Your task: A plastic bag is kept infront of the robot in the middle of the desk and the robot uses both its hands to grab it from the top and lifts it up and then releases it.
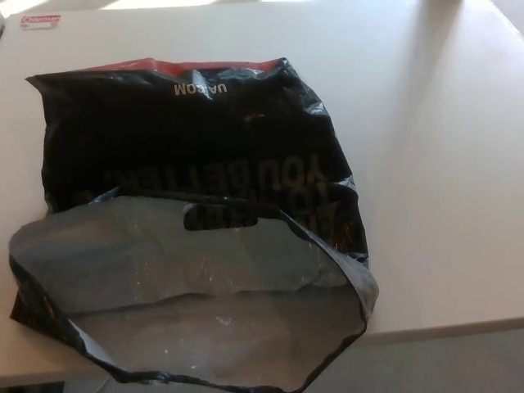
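Plastic bag (196, 205) lies flat on the pale surface (442, 164), a little left of the middle of the head view, its open mouth turned toward the robot. Nearest, the mouth gapes wide: the grey inner lining shows, and the lower lip of the opening hangs over the near edge of the surface at the bottom of the picture. Just beyond the opening a cut-out handle slot (219, 214) sits in the black upper layer. Farther on, the black body with faint printed lettering runs away from the robot to a red strip (188, 64) along the far end. So the long axis runs near to far, with the top, the part to be grabbed, at the near end.

Neither robot hand is in view, so nothing can be said of the fingers, whether spread or closed, and no gap between fingers and bag can be judged. With the bag offset leftward, the left hand would likely have the shorter reach to the mouth rim.

A small red-and-white label (41, 22) rests at the far left corner.
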Available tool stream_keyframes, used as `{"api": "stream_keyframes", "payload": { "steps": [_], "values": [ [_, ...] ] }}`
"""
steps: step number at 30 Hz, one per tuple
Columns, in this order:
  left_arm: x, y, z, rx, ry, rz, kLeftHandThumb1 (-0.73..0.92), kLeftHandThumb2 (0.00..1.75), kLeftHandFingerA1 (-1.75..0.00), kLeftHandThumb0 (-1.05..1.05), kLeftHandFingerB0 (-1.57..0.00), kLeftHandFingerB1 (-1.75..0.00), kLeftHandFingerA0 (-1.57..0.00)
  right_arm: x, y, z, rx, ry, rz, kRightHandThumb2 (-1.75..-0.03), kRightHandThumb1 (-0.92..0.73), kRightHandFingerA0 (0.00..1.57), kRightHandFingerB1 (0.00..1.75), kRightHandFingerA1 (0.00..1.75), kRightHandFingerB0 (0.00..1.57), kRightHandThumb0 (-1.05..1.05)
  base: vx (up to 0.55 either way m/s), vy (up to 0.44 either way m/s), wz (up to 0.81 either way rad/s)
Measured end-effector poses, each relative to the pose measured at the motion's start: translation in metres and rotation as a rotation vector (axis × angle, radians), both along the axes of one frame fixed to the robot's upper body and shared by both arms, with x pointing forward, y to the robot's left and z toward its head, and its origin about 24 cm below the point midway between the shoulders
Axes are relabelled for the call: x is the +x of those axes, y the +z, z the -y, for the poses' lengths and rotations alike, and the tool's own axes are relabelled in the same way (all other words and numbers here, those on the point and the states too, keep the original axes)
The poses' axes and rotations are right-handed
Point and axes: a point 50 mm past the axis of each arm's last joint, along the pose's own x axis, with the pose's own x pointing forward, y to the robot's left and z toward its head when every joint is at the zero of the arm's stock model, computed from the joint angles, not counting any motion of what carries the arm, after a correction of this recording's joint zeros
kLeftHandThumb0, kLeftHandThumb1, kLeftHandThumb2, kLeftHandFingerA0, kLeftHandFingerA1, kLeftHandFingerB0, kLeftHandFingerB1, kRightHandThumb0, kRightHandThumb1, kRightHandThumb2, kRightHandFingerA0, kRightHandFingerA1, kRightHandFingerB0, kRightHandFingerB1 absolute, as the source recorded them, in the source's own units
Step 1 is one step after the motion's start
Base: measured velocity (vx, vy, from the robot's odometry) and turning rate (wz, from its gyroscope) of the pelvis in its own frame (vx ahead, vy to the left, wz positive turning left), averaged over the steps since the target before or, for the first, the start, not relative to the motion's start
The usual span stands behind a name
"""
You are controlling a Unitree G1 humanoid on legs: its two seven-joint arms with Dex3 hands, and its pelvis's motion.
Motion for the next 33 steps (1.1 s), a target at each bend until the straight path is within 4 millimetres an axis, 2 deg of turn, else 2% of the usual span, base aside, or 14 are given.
{"api": "stream_keyframes", "payload": {
  "steps": [7, 16, 17, 18, 21, 25, 26, 27, 28, 29, 30, 31, 32, 33],
  "values": [
    [0.003, 0.034, 0.005, 0.000, -0.053, 0.199, 0.72, 0.97, -0.51, -0.70, -0.09, -0.41, -0.25, 0.003, 0.036, -0.010, 0.025, 0.065, 0.182, -1.02, -0.70, 0.01, 0.21, 0.32, 0.00, -0.68, 0.00, 0.000, 0.00],
    [0.002, 0.065, 0.008, 0.000, -0.102, 0.382, 0.73, 0.98, -0.51, -0.71, -0.08, -0.41, -0.25, 0.003, 0.066, -0.017, 0.040, 0.139, 0.328, -1.01, -0.68, 0.00, 0.21, 0.32, 0.00, -0.68, 0.00, 0.000, 0.00],
    [0.001, 0.068, 0.008, 0.000, -0.109, 0.403, 0.72, 0.98, -0.50, -0.70, -0.09, -0.41, -0.25, 0.003, 0.069, -0.018, 0.042, 0.149, 0.344, -0.69, -0.85, 0.06, 0.18, 0.31, 0.02, -0.62, 0.00, 0.000, 0.00],
    [0.001, 0.071, 0.008, -0.001, -0.115, 0.423, 0.73, 0.98, -0.50, -0.70, -0.09, -0.40, -0.25, 0.003, 0.072, -0.018, 0.043, 0.158, 0.359, -0.98, -0.64, 0.01, 0.23, 0.36, 0.00, -0.69, 0.00, 0.000, 0.00],
    [0.001, 0.079, 0.009, -0.002, -0.132, 0.475, 0.72, 0.98, -0.50, -0.70, -0.09, -0.40, -0.24, 0.001, 0.079, -0.019, 0.050, 0.175, 0.397, -0.94, -0.59, 0.03, 0.21, 0.37, 0.03, -0.72, 0.00, 0.000, 0.00],
    [0.000, 0.091, 0.009, 0.002, -0.149, 0.550, 0.73, 0.97, -0.49, -0.71, -0.13, -0.41, -0.24, -0.002, 0.090, -0.022, 0.064, 0.195, 0.451, -0.93, -0.56, 0.01, 0.24, 0.40, 0.00, -0.66, 0.00, 0.000, 0.00],
    [0.000, 0.094, 0.009, 0.005, -0.151, 0.571, 0.72, 0.96, -0.49, -0.70, -0.13, -0.41, -0.23, -0.002, 0.093, -0.022, 0.066, 0.201, 0.468, -0.70, -0.73, 0.06, 0.14, 0.29, 0.04, -0.60, 0.00, 0.000, 0.00],
    [0.000, 0.097, 0.008, 0.009, -0.154, 0.594, 0.72, 0.96, -0.48, -0.71, -0.13, -0.40, -0.21, -0.002, 0.096, -0.023, 0.067, 0.207, 0.489, -0.66, -0.71, 0.05, 0.14, 0.30, 0.04, -0.56, 0.00, 0.000, 0.00],
    [0.000, 0.099, 0.008, 0.011, -0.156, 0.615, 0.72, 0.96, -0.48, -0.71, -0.13, -0.40, -0.21, -0.001, 0.100, -0.024, 0.070, 0.214, 0.510, -0.66, -0.71, 0.05, 0.14, 0.30, 0.04, -0.56, 0.00, 0.000, 0.00],
    [0.001, 0.100, 0.007, 0.012, -0.157, 0.628, 0.70, 0.95, -0.47, -0.72, -0.13, -0.40, -0.20, 0.000, 0.102, -0.024, 0.071, 0.218, 0.523, -0.78, -0.64, 0.05, 0.15, 0.32, 0.02, -0.57, 0.00, 0.000, 0.00],
    [0.001, 0.103, 0.006, 0.017, -0.158, 0.652, 0.86, 0.66, -0.39, -0.70, -0.19, -0.29, -0.28, 0.001, 0.106, -0.025, 0.075, 0.224, 0.547, -0.87, -0.48, 0.00, 0.23, 0.34, 0.00, -0.60, 0.00, 0.000, 0.00],
    [0.002, 0.107, 0.005, 0.030, -0.156, 0.684, 0.85, 0.66, -0.38, -0.69, -0.21, -0.30, -0.31, 0.003, 0.110, -0.025, 0.077, 0.231, 0.572, -0.83, -0.45, 0.00, 0.22, 0.29, 0.00, -0.60, 0.00, 0.000, 0.00],
    [0.003, 0.111, 0.004, 0.042, -0.154, 0.710, 0.85, 0.66, -0.38, -0.69, -0.21, -0.30, -0.31, 0.005, 0.113, -0.026, 0.077, 0.235, 0.592, -0.83, -0.45, 0.00, 0.22, 0.29, 0.00, -0.60, 0.00, 0.000, 0.00],
    [0.004, 0.114, 0.002, 0.057, -0.151, 0.731, 0.70, 0.96, -0.48, -0.72, -0.15, -0.41, -0.25, 0.008, 0.115, -0.026, 0.075, 0.238, 0.611, -0.76, -0.58, 0.03, 0.13, 0.25, 0.02, -0.57, 0.00, 0.000, 0.00]
  ]
}}
